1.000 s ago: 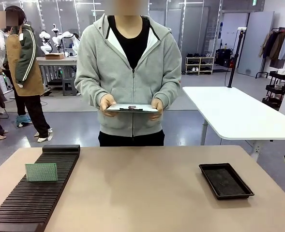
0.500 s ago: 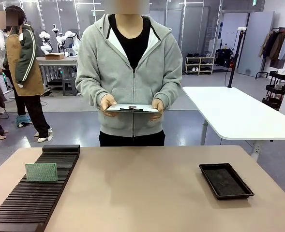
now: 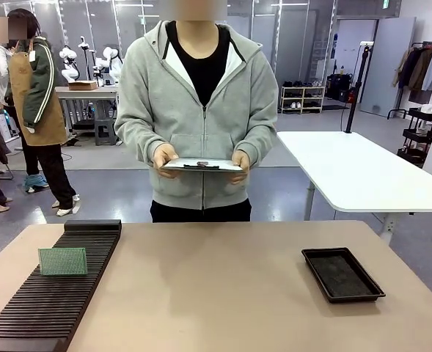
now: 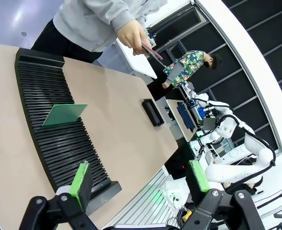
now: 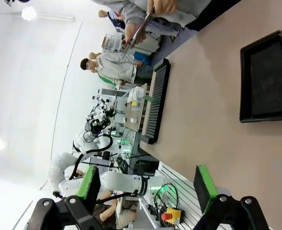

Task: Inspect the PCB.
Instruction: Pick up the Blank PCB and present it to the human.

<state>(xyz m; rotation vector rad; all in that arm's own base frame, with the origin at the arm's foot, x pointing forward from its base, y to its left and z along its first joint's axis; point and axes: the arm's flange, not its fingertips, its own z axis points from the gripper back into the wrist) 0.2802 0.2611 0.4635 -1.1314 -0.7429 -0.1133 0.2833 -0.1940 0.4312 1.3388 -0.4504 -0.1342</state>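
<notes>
The PCB [image 3: 62, 261] is a small green board standing upright in a slot of the black ribbed rack [image 3: 50, 301] at the table's left. In the left wrist view, the PCB [image 4: 64, 115] is ahead of my left gripper [image 4: 140, 177], which hangs open above the rack's [image 4: 59, 148] near end with nothing between its green pads. My right gripper [image 5: 147, 187] is open and empty too, over the table's near edge. From there the PCB [image 5: 148, 98] shows small and far off in the rack [image 5: 156, 100].
A shallow black tray [image 3: 342, 273] lies at the table's right, and the right wrist view catches the tray [image 5: 265, 76] as well. Behind the far edge, a person in a grey hoodie holds a grey clipboard [image 3: 201, 165] in both hands. A white table [image 3: 362, 172] stands behind.
A green pad and a dark part at the right edge of the front view have slid out of the picture. The PCB, rack, tray and person stay put.
</notes>
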